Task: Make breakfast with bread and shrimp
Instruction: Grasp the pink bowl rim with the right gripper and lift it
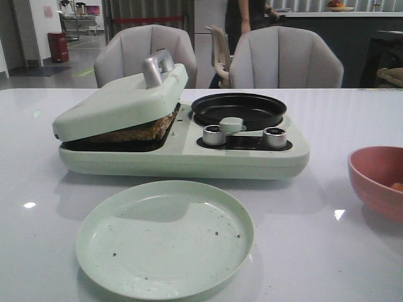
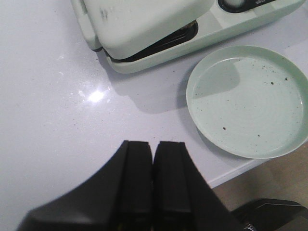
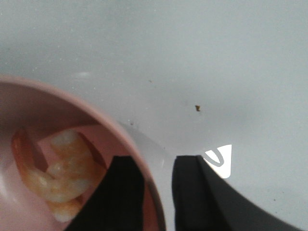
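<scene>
Toasted bread (image 1: 146, 128) lies in the left bay of the mint green breakfast maker (image 1: 189, 157), and the hinged lid (image 1: 119, 100) rests tilted on top of it. The shrimp (image 3: 65, 173), pale orange and curled, lies inside the pink bowl (image 3: 103, 126); an orange bit of shrimp (image 1: 397, 186) shows in the bowl (image 1: 378, 179) at the table's right edge. My right gripper (image 3: 157, 159) is open and straddles the bowl's rim, one finger inside and one outside. My left gripper (image 2: 153, 144) is shut and empty over bare table near the front edge. Neither gripper shows in the front view.
An empty pale green plate (image 1: 165, 238) with a few crumbs sits in front of the maker, also visible as the plate (image 2: 248, 101) beside my left gripper. A round black pan (image 1: 239, 108) and two knobs (image 1: 244, 135) occupy the maker's right half. Two grey chairs (image 1: 283, 60) stand behind the table.
</scene>
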You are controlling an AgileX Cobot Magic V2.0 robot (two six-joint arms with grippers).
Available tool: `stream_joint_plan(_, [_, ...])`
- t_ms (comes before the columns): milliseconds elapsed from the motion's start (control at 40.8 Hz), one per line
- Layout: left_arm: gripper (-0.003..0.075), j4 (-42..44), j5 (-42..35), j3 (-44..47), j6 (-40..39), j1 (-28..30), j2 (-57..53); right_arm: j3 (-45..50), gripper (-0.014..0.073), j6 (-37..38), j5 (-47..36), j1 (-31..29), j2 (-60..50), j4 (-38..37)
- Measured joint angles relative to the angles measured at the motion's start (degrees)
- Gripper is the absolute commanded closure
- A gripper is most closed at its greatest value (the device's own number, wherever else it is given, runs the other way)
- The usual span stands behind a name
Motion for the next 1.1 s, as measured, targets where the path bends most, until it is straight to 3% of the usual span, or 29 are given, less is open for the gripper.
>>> stream_joint_plan(147, [0.061, 0.0, 0.0, 0.0, 0.0, 0.0, 0.0, -0.2, 0.0561, -0.1, -0.3, 0.0, 0.0, 0.7])
stream_joint_plan(392, [0.061, 0.0, 0.0, 0.0, 0.0, 0.0, 0.0, -1.7, 0.0557, -0.1, 0.7, 0.0, 0.0, 1.1])
stream_joint_plan(662, [0.061, 0.0, 0.0, 0.0, 0.0, 0.0, 0.0, -13.9, 0.0555, -0.1, 7.8, 3.7, -0.2, -3.7])
stream_joint_plan(883, [0.061, 0.0, 0.0, 0.0, 0.0, 0.0, 0.0, -27.8, 0.0549, 0.6, 13.2, 13.3, -0.5, -14.4])
stream_joint_plan(1104, [0.061, 0.0, 0.0, 0.0, 0.0, 0.0, 0.0, -40.8, 0.0549, 9.5, 15.8, 25.4, 2.9, -36.5])
